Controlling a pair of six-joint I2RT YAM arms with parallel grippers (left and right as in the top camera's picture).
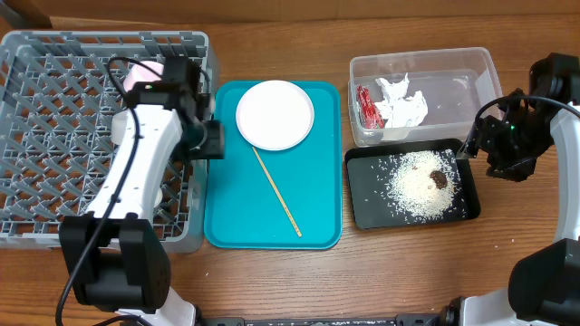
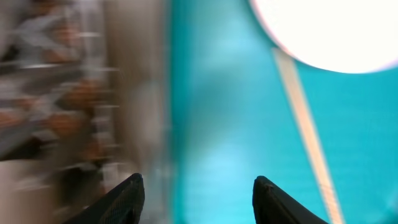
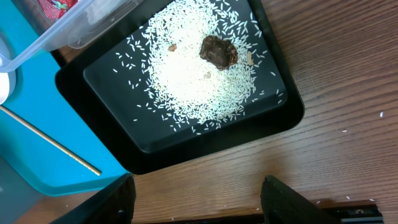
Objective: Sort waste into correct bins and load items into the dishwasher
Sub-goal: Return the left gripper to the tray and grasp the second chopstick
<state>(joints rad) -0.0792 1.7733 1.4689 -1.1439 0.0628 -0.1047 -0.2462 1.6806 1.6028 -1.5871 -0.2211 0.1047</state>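
- Our left gripper (image 2: 199, 186) is spread wide and empty above the smooth teal tray (image 2: 224, 124).
- We see the right gripper (image 3: 196, 193) agape and empty beside grainy rice (image 3: 199, 87) on the glossy black tray (image 3: 292, 118).

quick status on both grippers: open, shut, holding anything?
Left gripper: open, nothing between the fingers.
Right gripper: open, nothing between the fingers.

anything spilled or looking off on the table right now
A few stray grains lie on the wooden table just outside the black tray, apart from the rice pile. Only one chopstick shows, lying diagonally on the teal tray.
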